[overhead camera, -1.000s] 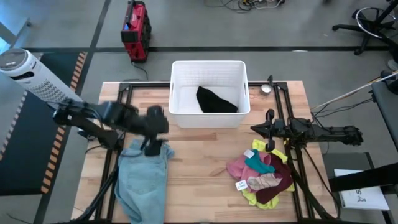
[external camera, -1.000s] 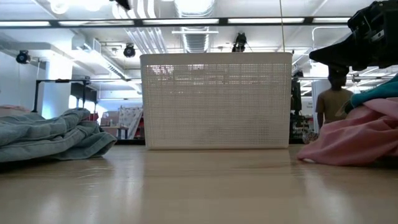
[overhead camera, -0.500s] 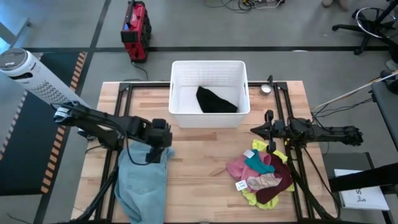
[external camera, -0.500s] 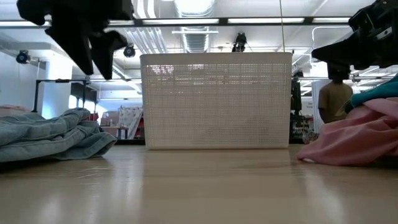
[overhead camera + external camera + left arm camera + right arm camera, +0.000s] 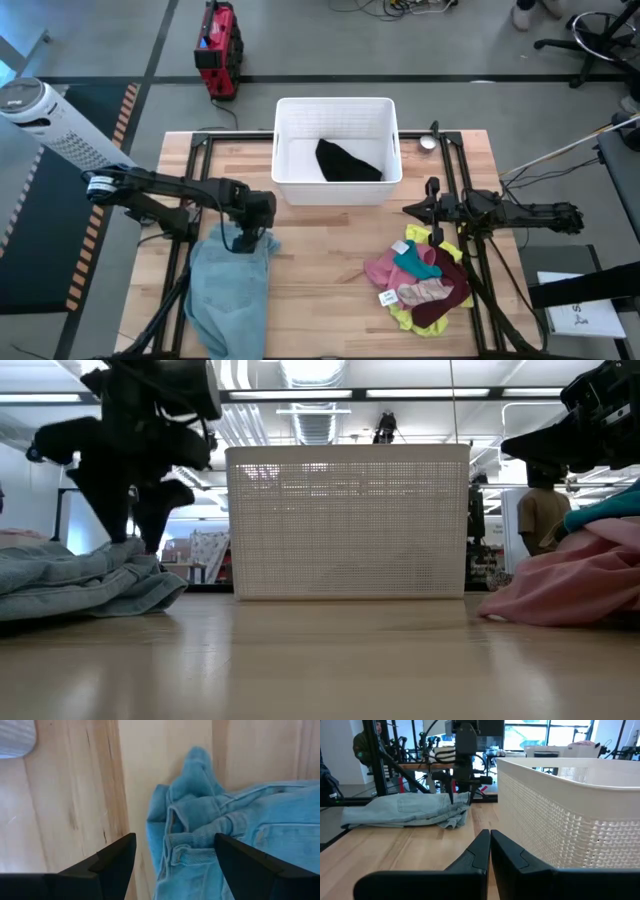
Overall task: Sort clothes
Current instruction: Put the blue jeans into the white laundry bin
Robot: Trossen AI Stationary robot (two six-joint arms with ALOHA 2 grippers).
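A light blue denim garment (image 5: 230,290) lies crumpled on the table's left side. My left gripper (image 5: 243,240) is open and points down over the garment's far, bunched end (image 5: 195,820). One finger (image 5: 112,865) stands on each side of that end. My right gripper (image 5: 408,209) is shut and empty, and it hovers right of the white basket (image 5: 290,190). A black garment (image 5: 347,162) lies in the basket. A pile of pink, teal, maroon and yellow clothes (image 5: 425,280) lies at the near right. My left gripper comes from above, pointing down, its open fingers astride the blue garment's bunched waistband end (image 5: 172,827). In the low view the fingertips (image 5: 122,540) reach down to the cloth's top. I cannot tell whether they touch it. The garment lies slack on the table.
The basket stands at the table's far middle, close behind my left gripper. Bare wood (image 5: 320,260) lies between the blue garment and the pile. A small round metal object (image 5: 428,142) sits at the far right. A person (image 5: 545,510) stands in the room beyond.
My left gripper has come down from above the table toward the blue garment's far end, and now straddles it. The garment has not moved.
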